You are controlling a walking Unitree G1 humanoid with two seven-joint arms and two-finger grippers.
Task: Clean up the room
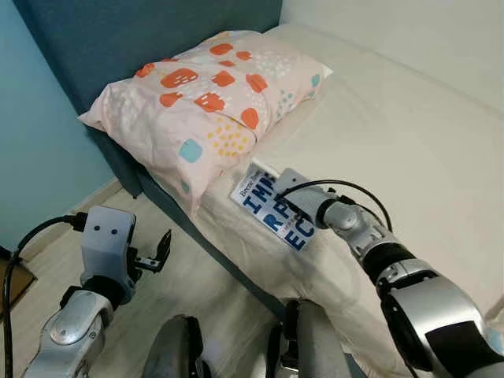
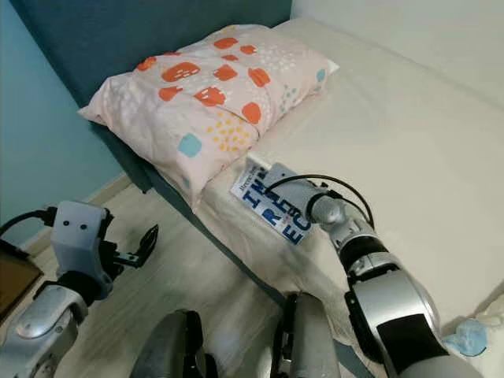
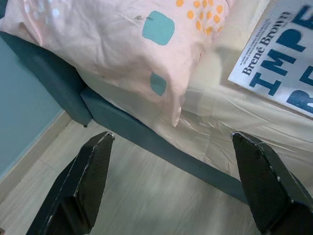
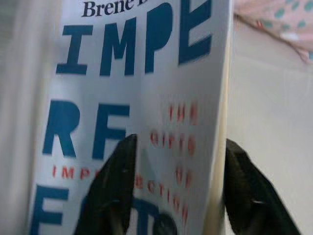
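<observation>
Book (image 1: 272, 211) on bed (image 1: 409, 142), near pillow (image 1: 209, 94); right tool (image 4: 178, 188) straddling its edge, fingers apart. Best closed squarely before lifting.

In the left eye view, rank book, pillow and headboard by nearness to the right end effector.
1. Book: under the right end effector, near the mattress edge.
2. Pillow: just beyond the book, at the bed's head.
3. Headboard: behind the pillow, farthest.

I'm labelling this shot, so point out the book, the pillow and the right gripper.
book (image 1: 264, 206): left eye view, white cover.
pillow (image 1: 206, 98): left eye view, patterned top.
right gripper (image 4: 178, 183): right wrist view, between fingertips.
</observation>
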